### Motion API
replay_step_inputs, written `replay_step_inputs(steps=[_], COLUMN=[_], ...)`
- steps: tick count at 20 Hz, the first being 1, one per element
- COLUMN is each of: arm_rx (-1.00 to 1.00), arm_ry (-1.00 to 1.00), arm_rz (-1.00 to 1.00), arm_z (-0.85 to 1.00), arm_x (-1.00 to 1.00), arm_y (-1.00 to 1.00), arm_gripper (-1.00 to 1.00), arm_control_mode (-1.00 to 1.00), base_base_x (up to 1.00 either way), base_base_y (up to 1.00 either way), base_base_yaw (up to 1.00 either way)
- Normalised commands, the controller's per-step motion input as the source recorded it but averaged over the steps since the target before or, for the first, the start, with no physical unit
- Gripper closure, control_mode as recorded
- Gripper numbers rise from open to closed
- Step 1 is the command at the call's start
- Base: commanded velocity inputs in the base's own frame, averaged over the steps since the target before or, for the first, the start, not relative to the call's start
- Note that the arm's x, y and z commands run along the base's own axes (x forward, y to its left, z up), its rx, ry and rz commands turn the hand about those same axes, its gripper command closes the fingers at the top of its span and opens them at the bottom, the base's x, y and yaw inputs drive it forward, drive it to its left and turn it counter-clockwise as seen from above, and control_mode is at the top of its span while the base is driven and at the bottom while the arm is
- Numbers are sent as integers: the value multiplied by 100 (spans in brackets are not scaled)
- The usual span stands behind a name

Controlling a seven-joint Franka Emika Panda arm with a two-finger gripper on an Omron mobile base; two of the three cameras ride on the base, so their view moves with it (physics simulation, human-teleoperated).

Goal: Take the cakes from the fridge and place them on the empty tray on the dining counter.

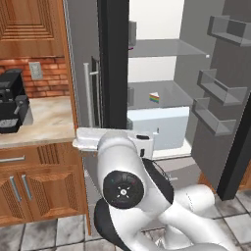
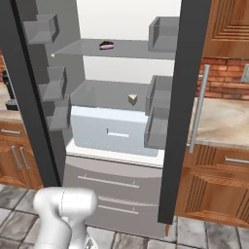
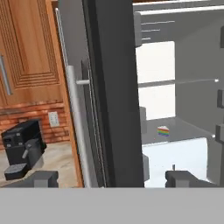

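Observation:
The fridge (image 1: 162, 73) stands with its doors open. A white-topped, rainbow-striped cake slice (image 1: 154, 97) (image 2: 133, 99) (image 3: 163, 131) sits on the lower shelf above a white drawer. A dark cake slice (image 2: 106, 45) lies on the upper shelf. My gripper (image 3: 113, 179) is open, its fingertips (image 3: 42, 178) wide apart and holding nothing. It sits in front of the left door's dark edge (image 3: 111, 87) and bar handle (image 3: 76, 127). In the left base view the white hand (image 1: 117, 139) hovers by that door, short of the shelves. The tray and the dining counter are out of view.
A black coffee machine (image 1: 12, 100) stands on the beige wall counter (image 1: 46, 122) to the left, over wood cabinets (image 1: 39, 186). The right door with grey bins (image 1: 220, 93) swings out on the right. Grey lower drawers (image 2: 112, 189) sit under the shelves.

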Motion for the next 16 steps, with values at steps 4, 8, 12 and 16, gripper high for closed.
replay_step_inputs(steps=[4,8,12,16], arm_rx=[9,21,15,12], arm_ry=[4,9,8,10], arm_rz=[0,2,11,21], arm_z=[18,15,5,0], arm_x=[-6,0,1,24], arm_y=[-100,-100,-100,-73], arm_gripper=[-100,-100,-100,-100], arm_control_mode=[-100,-100,-100,-100], base_base_x=[0,0,0,0], base_base_y=[0,0,0,0], base_base_yaw=[0,0,0,0])
